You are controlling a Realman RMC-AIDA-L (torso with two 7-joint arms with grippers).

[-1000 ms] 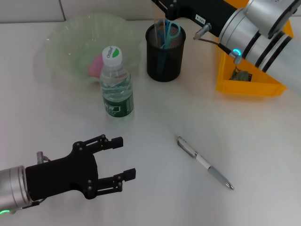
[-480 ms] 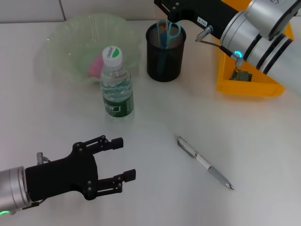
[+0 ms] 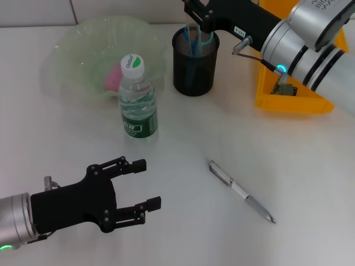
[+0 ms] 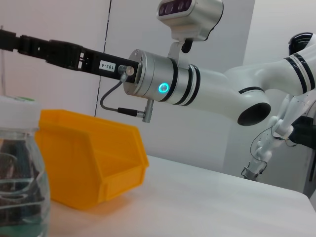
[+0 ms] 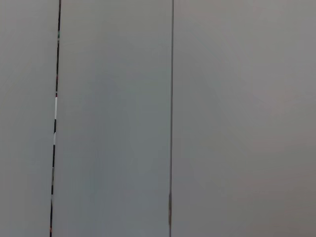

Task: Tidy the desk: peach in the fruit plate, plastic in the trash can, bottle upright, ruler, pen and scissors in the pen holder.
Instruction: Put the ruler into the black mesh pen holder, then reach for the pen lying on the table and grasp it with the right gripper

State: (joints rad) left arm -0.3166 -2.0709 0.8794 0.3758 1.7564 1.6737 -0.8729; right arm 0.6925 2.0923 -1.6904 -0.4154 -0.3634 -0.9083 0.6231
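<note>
The fingertips of the right gripper [image 3: 191, 11] are cut off by the upper edge of the head view above the black mesh pen holder [image 3: 194, 62], so whether they are spread or pressed together cannot be told; the blue-handled scissors [image 3: 201, 37] are seen standing inside the holder, just below that gripper. The left gripper [image 3: 141, 184] is held low over the desk [image 3: 310, 166] with its fingers spread around nothing. The pen [image 3: 242, 192] is seen lying flat on the desk, well apart from both grippers, and the bottle [image 3: 136, 100] stands upright beside the green plate [image 3: 83, 50].

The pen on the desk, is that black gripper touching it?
Apart. The head view shows bare desk between the left gripper and the pen.
</note>
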